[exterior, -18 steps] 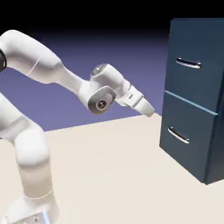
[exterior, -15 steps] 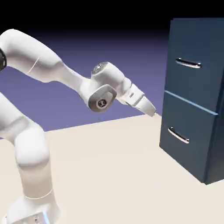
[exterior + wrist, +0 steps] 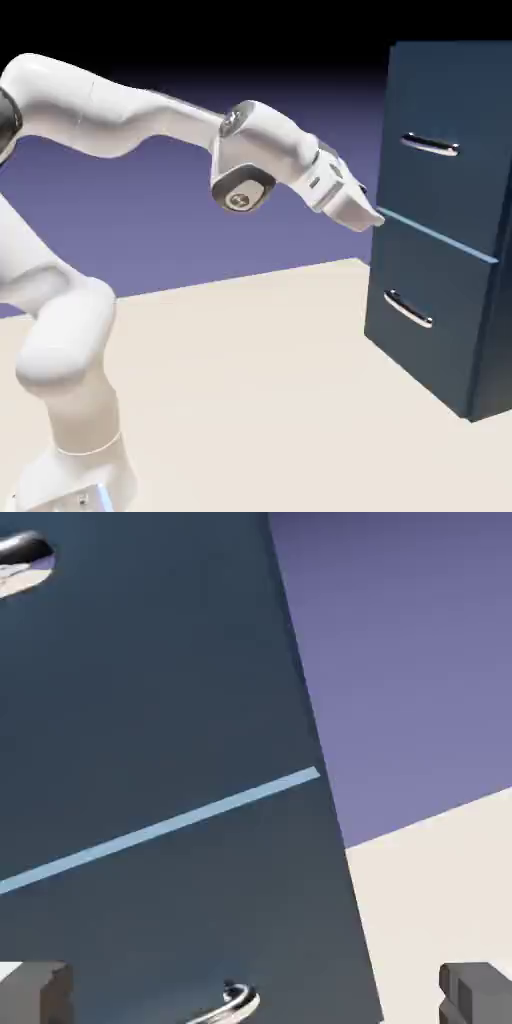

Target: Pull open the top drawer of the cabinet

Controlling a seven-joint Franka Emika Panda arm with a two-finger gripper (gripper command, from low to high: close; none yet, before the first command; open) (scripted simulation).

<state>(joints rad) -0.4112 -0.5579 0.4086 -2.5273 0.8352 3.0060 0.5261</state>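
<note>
The cabinet (image 3: 445,260) is a tall dark navy box at the exterior view's right. Its top drawer (image 3: 455,100) is flush, with a slim silver handle (image 3: 430,146). My gripper (image 3: 368,215) hangs just left of the cabinet's front, at the height of the light-blue seam (image 3: 435,236) and below the top handle, touching nothing. In the hand view my gripper (image 3: 255,1000) is open, its grey fingertips (image 3: 35,992) far apart, nothing between them. The navy front fills the left and middle of that view, with the seam (image 3: 160,830) crossing it and the top drawer's handle (image 3: 25,552) at the upper left corner.
The lower drawer has its own silver handle (image 3: 408,309), which also peeks in at the hand view's bottom edge as a lower handle (image 3: 235,1004). Beige table (image 3: 250,380) spreads between the arm's base and the cabinet; violet backdrop lies behind.
The arm has stretched out and swung up and to the right. The gripper rose from near the lower drawer's top to the seam's height and came close to the cabinet front.
</note>
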